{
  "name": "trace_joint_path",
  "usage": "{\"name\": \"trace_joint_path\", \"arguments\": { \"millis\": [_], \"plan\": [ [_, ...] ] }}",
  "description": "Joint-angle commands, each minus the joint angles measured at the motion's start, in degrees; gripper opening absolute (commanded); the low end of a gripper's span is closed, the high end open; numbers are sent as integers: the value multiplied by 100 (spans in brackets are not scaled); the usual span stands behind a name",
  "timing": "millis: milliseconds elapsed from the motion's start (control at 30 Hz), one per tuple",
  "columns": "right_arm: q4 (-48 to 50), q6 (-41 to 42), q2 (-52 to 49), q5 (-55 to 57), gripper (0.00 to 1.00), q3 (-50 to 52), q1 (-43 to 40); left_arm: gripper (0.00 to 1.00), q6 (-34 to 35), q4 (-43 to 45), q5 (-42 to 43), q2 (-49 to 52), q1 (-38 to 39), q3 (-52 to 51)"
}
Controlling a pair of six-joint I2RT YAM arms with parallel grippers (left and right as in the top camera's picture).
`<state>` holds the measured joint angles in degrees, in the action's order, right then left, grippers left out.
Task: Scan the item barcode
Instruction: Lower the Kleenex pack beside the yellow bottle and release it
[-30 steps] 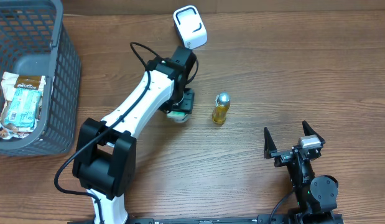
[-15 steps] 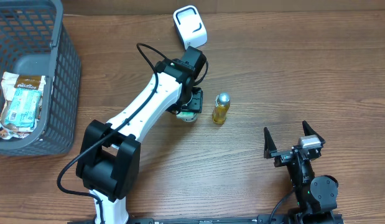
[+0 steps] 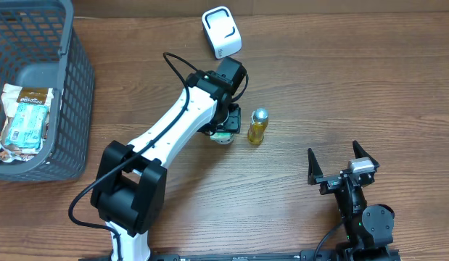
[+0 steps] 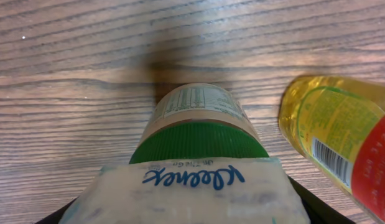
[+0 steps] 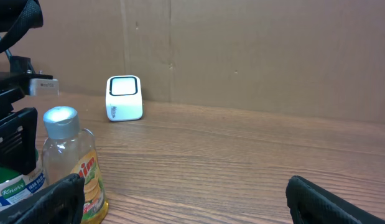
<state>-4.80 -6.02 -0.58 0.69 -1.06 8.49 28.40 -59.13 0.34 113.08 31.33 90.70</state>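
My left gripper (image 3: 224, 129) is part open around a pale Kleenex tissue pack (image 4: 186, 190), which fills the bottom of the left wrist view between the dark jaws. Directly below the pack is a green-lidded jar (image 4: 198, 121); I cannot tell whether they touch. The jar's Knorr label (image 5: 12, 186) shows in the right wrist view. A yellow dish-soap bottle (image 3: 258, 127) with a silver cap stands just to the right, its barcode (image 4: 332, 162) facing the left wrist camera. The white scanner (image 3: 222, 31) sits at the back. My right gripper (image 3: 342, 165) rests open near the front edge, holding nothing.
A grey mesh basket (image 3: 72, 94) at the far left holds several packaged snacks (image 3: 25, 123). A cardboard wall (image 5: 242, 50) stands behind the scanner (image 5: 124, 98). Bare wooden tabletop (image 3: 355, 87) stretches to the right of the bottle.
The left arm has swung right with the tissue pack, ending close beside the soap bottle. The right arm has not moved.
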Motion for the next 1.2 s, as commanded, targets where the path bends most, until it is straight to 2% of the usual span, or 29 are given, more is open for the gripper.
{"name": "trace_joint_path", "arguments": {
  "millis": [0, 367, 533, 667, 900, 1000, 1167],
  "plan": [
    [11, -24, 42, 55, 100, 61, -15, 64, 144, -22, -94, 7, 76, 129],
    [11, -24, 42, 55, 100, 61, -15, 68, 254, -17, -201, 7, 179, 129],
    [11, -24, 42, 55, 100, 61, -15, 75, 251, -17, -203, 7, 179, 129],
    [11, -24, 42, 55, 100, 61, -15, 88, 247, -7, -208, 7, 179, 129],
    [11, -26, 42, 55, 100, 61, -15, 90, 188, 114, -223, 7, 120, 184],
    [11, -24, 42, 55, 100, 61, -15, 91, -2, -28, -223, 2, -7, 472],
    [11, -26, 42, 55, 100, 61, -15, 91, -472, -898, -225, 2, -442, 1690]
  ]
}}
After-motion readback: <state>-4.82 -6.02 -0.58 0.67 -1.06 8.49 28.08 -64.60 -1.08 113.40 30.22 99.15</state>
